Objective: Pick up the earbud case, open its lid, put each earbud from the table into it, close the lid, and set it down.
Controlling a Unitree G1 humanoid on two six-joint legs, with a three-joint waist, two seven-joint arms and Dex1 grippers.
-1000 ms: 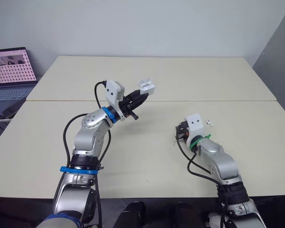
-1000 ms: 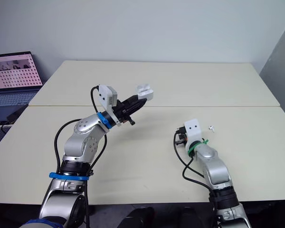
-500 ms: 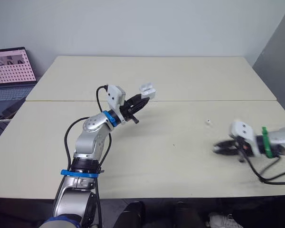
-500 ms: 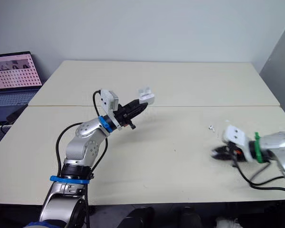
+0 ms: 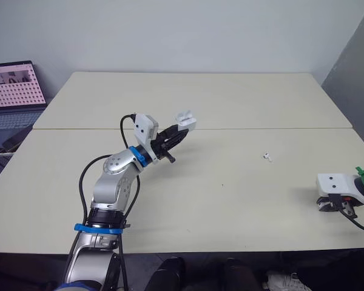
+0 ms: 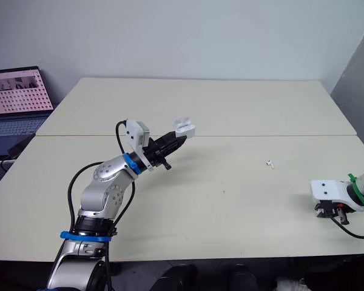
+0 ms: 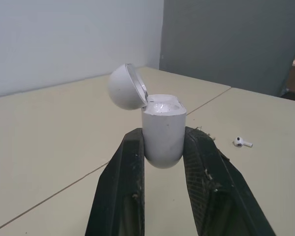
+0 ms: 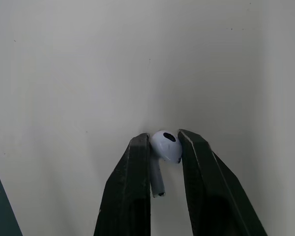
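Left gripper [image 5: 177,133] was raised off the table [image 5: 230,200], left of centre, near the seam. Its fingers were clamped on the lower body of the earbud case [image 7: 163,132], lid [image 7: 125,87] hinged open. Right gripper [image 8: 163,139] sat low at the near right edge, fingers pinched narrow on the gripped earbud [image 8: 167,143]. I noted the loose earbud [image 5: 266,156] lying right of centre, well apart from both grippers. Laptop [image 5: 15,91] far left, screen lit.
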